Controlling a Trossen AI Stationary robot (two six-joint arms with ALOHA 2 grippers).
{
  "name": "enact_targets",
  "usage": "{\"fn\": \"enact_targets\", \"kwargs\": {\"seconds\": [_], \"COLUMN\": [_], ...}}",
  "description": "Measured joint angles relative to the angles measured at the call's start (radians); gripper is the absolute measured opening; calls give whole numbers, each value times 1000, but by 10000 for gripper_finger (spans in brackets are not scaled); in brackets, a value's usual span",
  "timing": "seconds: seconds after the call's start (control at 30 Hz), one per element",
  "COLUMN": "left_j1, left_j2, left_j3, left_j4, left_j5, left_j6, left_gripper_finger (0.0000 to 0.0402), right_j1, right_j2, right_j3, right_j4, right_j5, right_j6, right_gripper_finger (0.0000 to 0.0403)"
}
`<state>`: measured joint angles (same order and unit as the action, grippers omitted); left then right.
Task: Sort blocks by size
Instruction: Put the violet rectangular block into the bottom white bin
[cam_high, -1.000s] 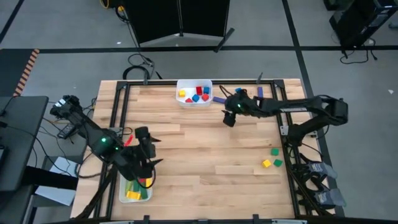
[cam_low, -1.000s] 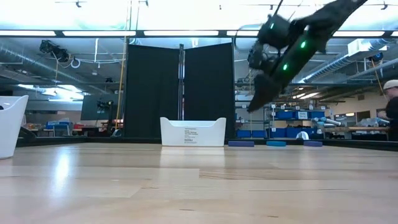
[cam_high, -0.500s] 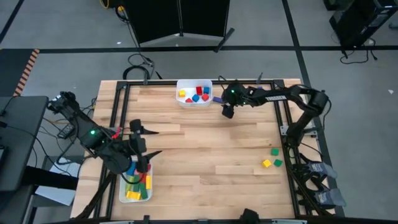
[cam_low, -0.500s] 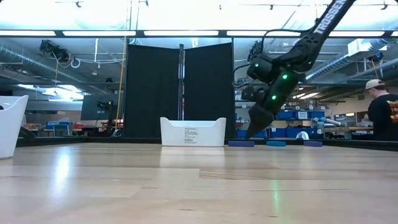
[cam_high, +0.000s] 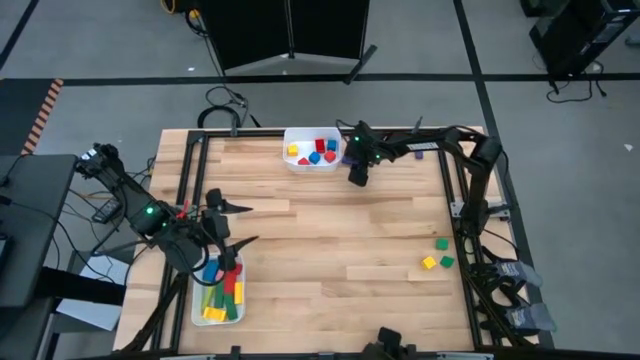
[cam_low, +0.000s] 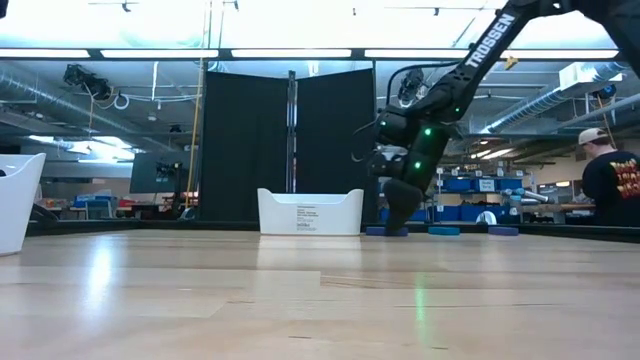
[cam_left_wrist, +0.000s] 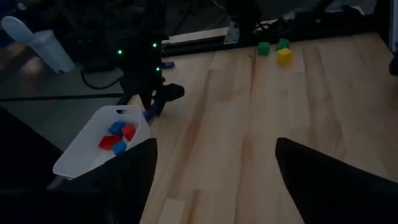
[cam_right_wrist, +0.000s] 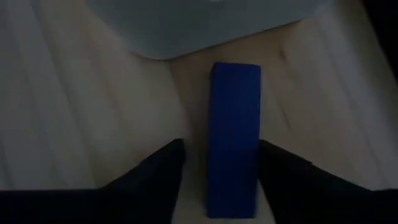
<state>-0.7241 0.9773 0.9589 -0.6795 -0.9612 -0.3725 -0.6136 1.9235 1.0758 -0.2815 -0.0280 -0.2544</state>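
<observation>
Blue bar (cam_right_wrist: 233, 140) lengthwise between right gripper (cam_right_wrist: 221, 163) fingers, untouched.

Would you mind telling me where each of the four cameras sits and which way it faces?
High view: overhead, straight down; both arms, left gripper over the near tray, right gripper beside the far tray.
Low view: table height, level across the wood; right arm descending.
Left wrist view: on the left arm, looking across the table; its own fingers show.
Right wrist view: on the right arm, looking down; fingers either side of a blue bar.
Shared: the far tray of small blocks appears in high, low and left wrist views.
</observation>
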Motion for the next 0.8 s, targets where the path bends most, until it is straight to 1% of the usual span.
{"fn": "enact_targets", "kwargs": {"seconds": [0.17,0.3,0.37,0.5,0.57,0.7,0.8], "left_j1": [0,0,0,0,0,0,0], "left_j2": [-17,-24,-26,-26,-27,-42,-67], "left_j3": [-8,-8,-8,-8,-8,-8,-8], "left_j4": [7,8,8,18,40,104,154], "left_j5": [-19,-39,-41,-61,-68,-119,-171], "left_j6": [0,2,2,-3,-2,10,45], "left_gripper_finger": [334,334,334,334,334,334,334], "right_j1": [14,38,62,150,208,351,472], "right_j2": [8,-18,-38,-92,-121,-162,-154], "right_j3": [6,5,1,-7,-13,-35,-37], "right_j4": [-31,-64,-109,-230,-243,-151,17], "right_j5": [-4,11,10,-19,-22,-22,-23], "right_j6": [38,90,118,170,191,248,311], "right_gripper_finger": [119,115,115,115,115,115,115]}}
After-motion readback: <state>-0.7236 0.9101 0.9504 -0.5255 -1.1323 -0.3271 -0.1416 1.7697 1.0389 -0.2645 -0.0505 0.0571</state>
